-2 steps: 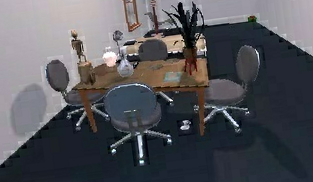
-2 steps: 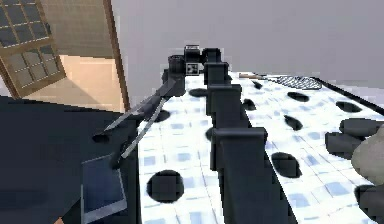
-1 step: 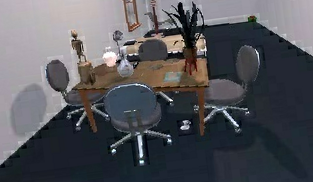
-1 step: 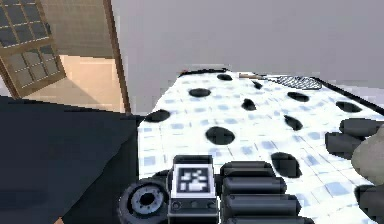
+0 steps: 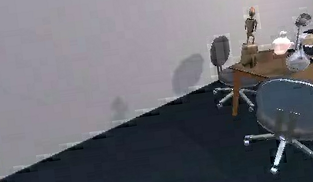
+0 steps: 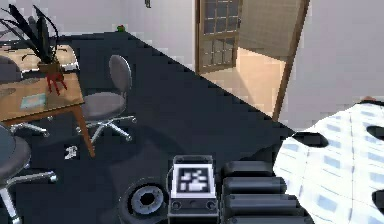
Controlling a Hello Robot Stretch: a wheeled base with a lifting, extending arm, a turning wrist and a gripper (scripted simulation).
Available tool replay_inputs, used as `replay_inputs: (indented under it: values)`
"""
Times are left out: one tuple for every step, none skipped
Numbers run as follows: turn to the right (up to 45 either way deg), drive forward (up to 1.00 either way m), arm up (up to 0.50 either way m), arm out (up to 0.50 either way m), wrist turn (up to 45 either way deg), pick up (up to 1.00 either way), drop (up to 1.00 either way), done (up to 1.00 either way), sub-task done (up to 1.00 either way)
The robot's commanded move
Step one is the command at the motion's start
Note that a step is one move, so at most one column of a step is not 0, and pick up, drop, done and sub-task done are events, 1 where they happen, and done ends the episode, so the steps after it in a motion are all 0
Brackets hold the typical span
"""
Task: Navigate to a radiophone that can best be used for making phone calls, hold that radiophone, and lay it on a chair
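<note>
A grey office chair (image 5: 290,112) stands on the dark floor at the forward view's right, in front of a wooden table (image 5: 262,67). A second grey chair (image 5: 222,55) stands behind the table by the wall. On the table are a glass flask (image 5: 297,57), a pinkish vessel (image 5: 281,44) and a thin statuette (image 5: 250,24). In the arm side view the arm's marked white square (image 6: 195,180) sits at the bottom edge, with the arm's dark segments (image 6: 148,200) to its right. I cannot make out its far end, so I cannot tell whether it holds anything.
The arm side view's left has a wooden table (image 6: 30,100) with a potted plant (image 6: 42,50) and grey chairs (image 6: 118,80) around it. A small pale thing (image 6: 71,152) lies on the floor. A doorway (image 6: 235,50) opens at the back. A white dark-spotted bed (image 6: 335,160) stands at the right.
</note>
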Motion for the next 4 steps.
replay_inputs:
  values:
    - [-30.0,0.0,0.0,0.0,0.0,0.0,0.0,0.0,0.0]
    - [0.0,0.1,0.0,0.0,0.0,0.0,0.0,0.0,0.0]
    - [45.0,0.0,0.0,0.0,0.0,0.0,0.0,0.0,0.0]
    - [12.0,0.0,0.0,0.0,0.0,0.0,0.0,0.0,0.0]
